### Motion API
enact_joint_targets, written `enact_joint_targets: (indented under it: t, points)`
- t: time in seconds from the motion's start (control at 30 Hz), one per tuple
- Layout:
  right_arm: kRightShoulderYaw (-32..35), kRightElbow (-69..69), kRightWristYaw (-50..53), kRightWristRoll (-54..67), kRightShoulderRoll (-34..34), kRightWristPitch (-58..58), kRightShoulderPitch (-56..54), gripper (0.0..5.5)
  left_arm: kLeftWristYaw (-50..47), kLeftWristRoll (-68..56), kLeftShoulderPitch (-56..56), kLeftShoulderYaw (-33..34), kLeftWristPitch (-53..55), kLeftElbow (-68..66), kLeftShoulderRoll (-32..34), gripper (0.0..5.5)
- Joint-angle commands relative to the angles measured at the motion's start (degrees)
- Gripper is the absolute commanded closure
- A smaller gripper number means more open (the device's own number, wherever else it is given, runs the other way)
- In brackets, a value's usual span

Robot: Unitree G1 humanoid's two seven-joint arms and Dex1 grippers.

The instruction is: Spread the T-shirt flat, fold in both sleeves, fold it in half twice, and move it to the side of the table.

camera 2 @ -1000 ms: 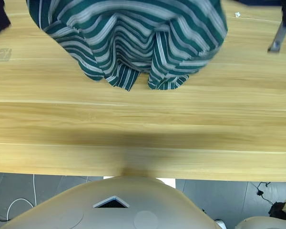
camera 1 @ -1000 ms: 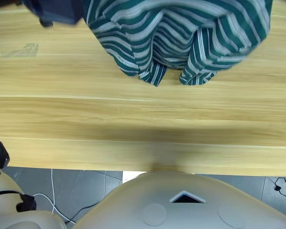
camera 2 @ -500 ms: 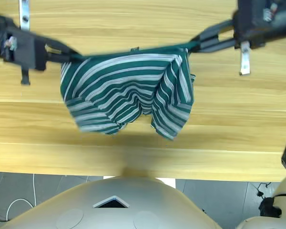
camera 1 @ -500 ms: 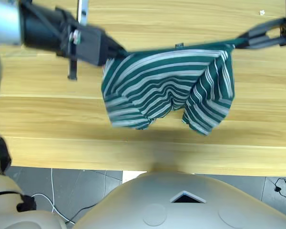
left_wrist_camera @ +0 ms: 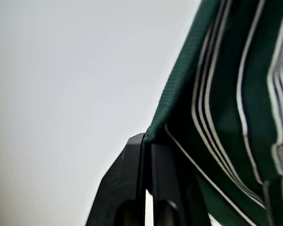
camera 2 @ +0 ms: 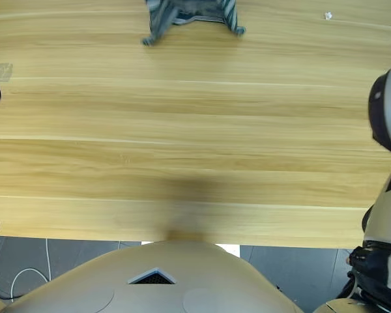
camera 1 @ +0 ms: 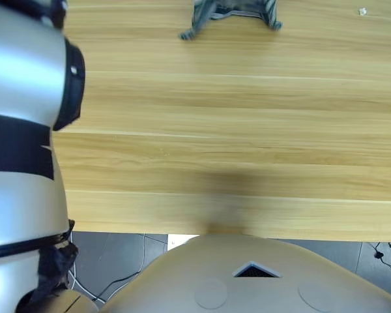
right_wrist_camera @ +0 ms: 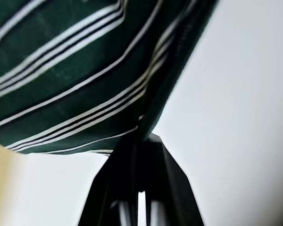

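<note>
One striped T-shirt point(camera 1: 231, 12) hangs over the far part of the bench point(camera 1: 215, 130); two hands, left hand point(left_wrist_camera: 145, 141) and right hand point(right_wrist_camera: 140, 136), each pinch its edge; one white speck point(camera 1: 362, 11) lies near.

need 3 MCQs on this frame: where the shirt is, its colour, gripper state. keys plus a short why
1. Where is the T-shirt in the head views?
A) over the far part of the table
B) at the near table edge
C) on the floor

2. What colour is it?
A) plain red
B) dark green with white stripes
C) yellow with dots

3. What state are the left gripper and right gripper in?
A) both open
B) one open, one shut
C) both shut on the T-shirt's edge

Key:
1 A: its lower end shows at the top of the head views, beyond the bare wood.
2 B: both wrist views show green cloth with white stripes.
3 C: each wrist view shows the fingers pressed together with the cloth's edge pinched between them.
</note>
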State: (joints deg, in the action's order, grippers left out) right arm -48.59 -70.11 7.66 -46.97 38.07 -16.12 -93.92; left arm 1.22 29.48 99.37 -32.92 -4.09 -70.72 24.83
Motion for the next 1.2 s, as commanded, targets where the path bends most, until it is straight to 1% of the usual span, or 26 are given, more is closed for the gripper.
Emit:
enact_joint_targets:
  t: [0.03,0.17,0.23,0.27,0.3,0.33,0.37,0.43,0.47,0.53,0.63,0.7,0.77,0.8,0.87,0.9,0.93,1.0,1.07,1.1,1.2]
  points:
    - [1.4,-5.9,-0.6,-1.3,1.2,-2.3,1.7,5.48,0.6,3.5,-0.9,-0.2,-1.8,-5.4,3.1,5.50]
    - [3.0,-5.8,-6.2,0.6,-0.7,-9.5,9.7,5.48,8.4,9.6,-12.6,-6.4,-11.5,-3.9,2.5,5.50]
    - [3.4,-3.9,-10.1,1.6,-1.2,-15.8,16.9,5.48,12.0,12.1,-22.9,-9.9,-19.0,2.1,4.3,5.50]
    - [3.8,-2.0,-12.5,2.9,-1.2,-19.8,21.9,5.48,13.7,12.2,-30.3,-11.0,-21.9,8.9,6.2,5.50]
    - [4.1,1.2,-15.9,5.0,-0.5,-24.0,28.0,5.48,15.7,12.1,-39.3,-12.0,-23.5,18.5,8.7,5.50]
    - [5.0,6.0,-20.1,8.8,0.5,-27.4,34.9,5.48,17.1,12.0,-48.3,-13.1,-23.8,28.6,11.1,5.50]
    - [5.5,13.7,-24.5,13.7,2.6,-29.2,42.6,5.48,18.3,11.7,-57.9,-14.1,-23.0,39.1,13.2,5.50]
    - [6.8,28.3,-31.6,22.8,6.5,-28.1,53.8,5.48,20.2,11.8,-71.3,-14.3,-20.3,53.8,15.8,5.50]
    - [8.6,36.7,-34.6,28.1,9.4,-25.8,57.9,5.48,22.1,11.2,-76.5,-12.3,-18.4,62.5,18.2,5.50]
    - [13.5,47.3,-38.1,34.3,13.2,-21.6,62.0,5.48,25.6,10.1,-80.2,-6.4,-15.9,74.3,22.2,5.50]
    - [19.9,59.2,-40.7,38.8,17.7,-15.9,66.3,5.48,31.9,7.4,-78.0,3.7,-13.5,85.9,28.5,5.50]
    - [22.7,68.9,-43.4,42.0,21.0,-11.9,71.4,5.48,37.8,4.3,-77.0,9.9,-11.3,94.3,32.3,5.50]
    - [24.1,77.9,-47.1,45.1,24.6,-8.2,77.0,5.48,44.4,0.7,-77.7,14.2,-8.5,102.5,35.5,5.50]
    - [24.6,82.5,-49.1,46.7,26.6,-6.5,80.0,5.48,47.6,-1.0,-78.9,15.5,-7.3,106.2,37.2,5.50]
    - [26.0,90.2,-52.5,49.6,29.8,-3.1,86.0,5.48,54.1,-3.0,-84.9,17.7,-4.7,113.0,41.4,5.50]
    - [26.7,92.7,-53.8,50.4,30.8,-1.7,88.3,5.50,56.1,-3.0,-87.7,18.3,-4.3,114.6,43.0,5.16]
    - [27.3,94.9,-55.0,51.0,31.5,-0.7,90.6,5.50,57.6,-2.7,-91.4,18.8,-4.0,115.5,44.3,4.94]
    - [27.3,97.2,-57.1,51.7,31.0,0.8,93.6,5.50,58.8,-1.9,-98.5,18.5,-4.3,116.4,45.4,4.64]
    - [26.5,98.3,-59.0,52.2,29.5,2.0,95.8,5.50,59.1,-1.0,-106.3,16.4,-4.7,117.0,45.3,4.34]
    - [26.3,99.0,-60.0,52.7,28.9,2.5,96.7,5.50,59.2,-0.5,-109.5,15.9,-5.4,117.2,45.5,4.04]
    - [26.4,100.7,-62.6,55.6,26.6,5.3,97.0,5.50,59.4,0.8,-113.3,16.7,-6.4,117.6,45.1,3.52]
